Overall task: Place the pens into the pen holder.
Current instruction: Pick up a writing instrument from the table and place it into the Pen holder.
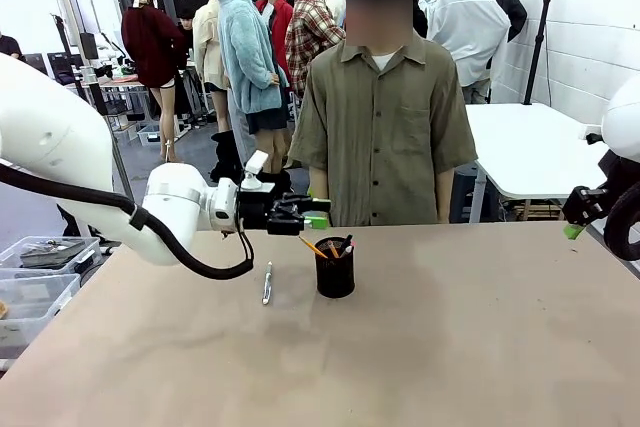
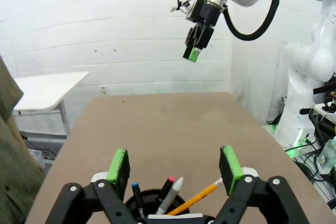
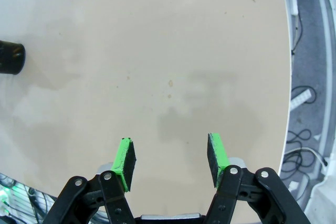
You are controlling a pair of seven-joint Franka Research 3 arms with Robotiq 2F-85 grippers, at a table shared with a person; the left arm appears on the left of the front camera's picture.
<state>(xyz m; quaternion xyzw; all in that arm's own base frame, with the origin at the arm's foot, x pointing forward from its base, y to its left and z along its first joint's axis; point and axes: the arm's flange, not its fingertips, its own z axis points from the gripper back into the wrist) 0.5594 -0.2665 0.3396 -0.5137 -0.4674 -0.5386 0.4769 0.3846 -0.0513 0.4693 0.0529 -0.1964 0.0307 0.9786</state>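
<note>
Left gripper [image 2: 174,167] jaws stand apart, holding nothing, just above the pen holder [image 2: 148,199], in which several pens [image 2: 173,195] lean. One silver pen [image 1: 267,283] lies on the table [image 1: 450,347], below the gripper's body, back toward the wrist.

Procedure: raise the fingers clear of the leaning pens, then descend across the silver pen's middle.

Left arm reaches in level, fingers horizontal. Right gripper [image 3: 170,161] hovers over the table with jaws apart, well away from the holder.
</note>
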